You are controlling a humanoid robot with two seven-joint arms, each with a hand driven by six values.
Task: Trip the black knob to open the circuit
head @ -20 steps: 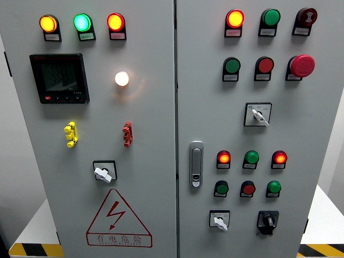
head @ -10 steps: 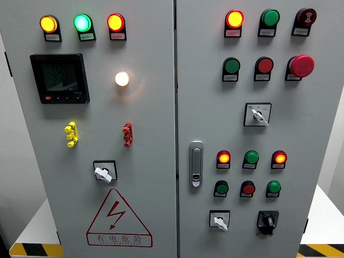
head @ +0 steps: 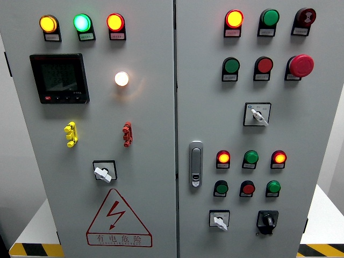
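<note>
Black knob (head: 267, 221) sits low on the right door, just right of the white selector switch (head: 219, 221), handle roughly upright, untouched; neither hand in view so finger state unknown, right arm likely nearer.

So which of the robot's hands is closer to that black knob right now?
Neither can be called: no hand or arm shows in the head view. The black knob sits at the lower right of the right door, below the green button.
</note>
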